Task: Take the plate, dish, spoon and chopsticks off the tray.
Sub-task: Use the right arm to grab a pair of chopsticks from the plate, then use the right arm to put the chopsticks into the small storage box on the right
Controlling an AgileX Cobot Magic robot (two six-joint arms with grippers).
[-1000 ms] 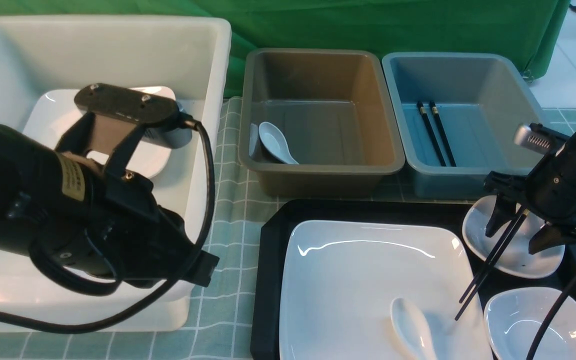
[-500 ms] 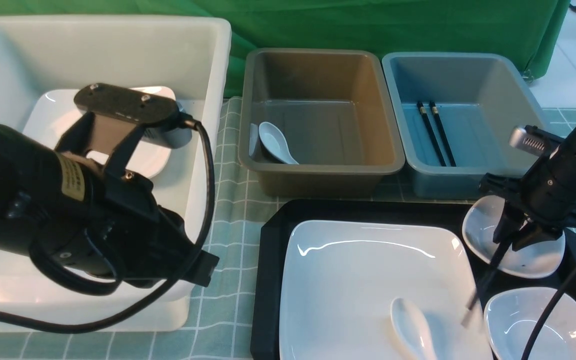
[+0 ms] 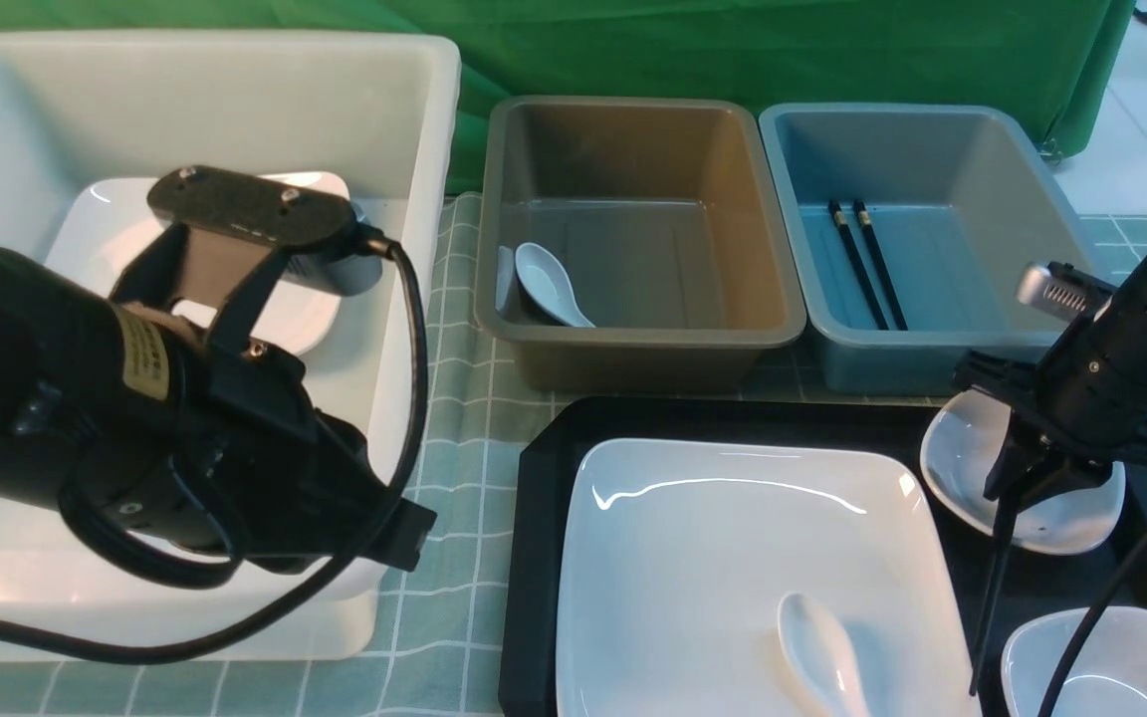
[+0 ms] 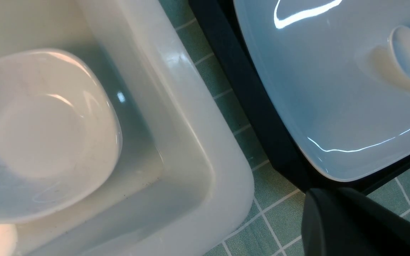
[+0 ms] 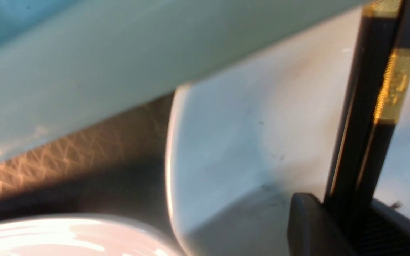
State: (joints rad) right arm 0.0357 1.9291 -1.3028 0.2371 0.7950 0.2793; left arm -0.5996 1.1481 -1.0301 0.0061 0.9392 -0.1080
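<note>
right gripper [image 3: 1027, 485] clamped on black chopsticks [image 3: 992, 578] | gold band [image 5: 392, 85] marking unreadable | left gripper [image 4: 347, 220] closed | left arm [image 3: 26, 398] yellow label [image 3: 143, 357], print illegible

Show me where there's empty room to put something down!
Brown bin floor beside its spoon is bare. So is checked cloth between white tub and tray. Crowded: tray's right side, with small dishes, chopsticks, right end effector.

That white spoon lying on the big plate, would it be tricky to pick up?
Probably slippery: the spoon is glossy and lies on a glossy plate, so it may skid when nudged. Its rounded bowl could let it rock. It looks ceramic, so likely breakable if dropped.
</note>
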